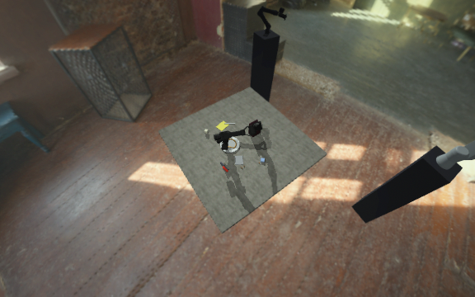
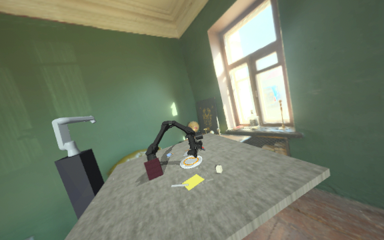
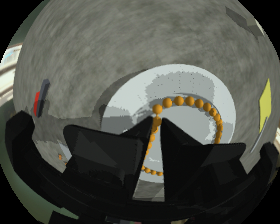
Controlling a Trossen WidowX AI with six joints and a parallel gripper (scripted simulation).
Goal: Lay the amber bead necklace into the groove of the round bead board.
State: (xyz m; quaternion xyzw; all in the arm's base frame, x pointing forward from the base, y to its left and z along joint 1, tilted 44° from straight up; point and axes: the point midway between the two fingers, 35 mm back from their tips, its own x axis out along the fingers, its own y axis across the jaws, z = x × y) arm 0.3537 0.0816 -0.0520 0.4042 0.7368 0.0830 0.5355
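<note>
The amber bead necklace (image 1: 236, 143) (image 3: 190, 100) forms a closed loop on the round white bead board (image 1: 230, 151) (image 2: 192, 167) (image 3: 173, 75). In the wrist view its far and right-hand beads curve near the round groove, while the left-hand stretch runs nearly straight across the inner disc. My gripper (image 1: 225, 148) (image 2: 195, 156) (image 3: 156, 121) is shut on this left stretch, near its far end. One bead shows just beyond the fingertips. The fingers hide part of the loop and the near right of the groove. Whether the held beads are lifted I cannot tell.
A yellow sheet (image 1: 222, 125) (image 2: 193, 182) (image 3: 265, 105) with a pale stick (image 1: 230, 123) (image 2: 179, 185) and a cream block (image 1: 206, 130) (image 2: 219, 169) lie around the board. On its other side are a red-and-dark item (image 1: 224, 167) (image 3: 37, 104), a grey square (image 1: 239, 160) and a blue block (image 1: 262, 160) (image 2: 169, 155).
</note>
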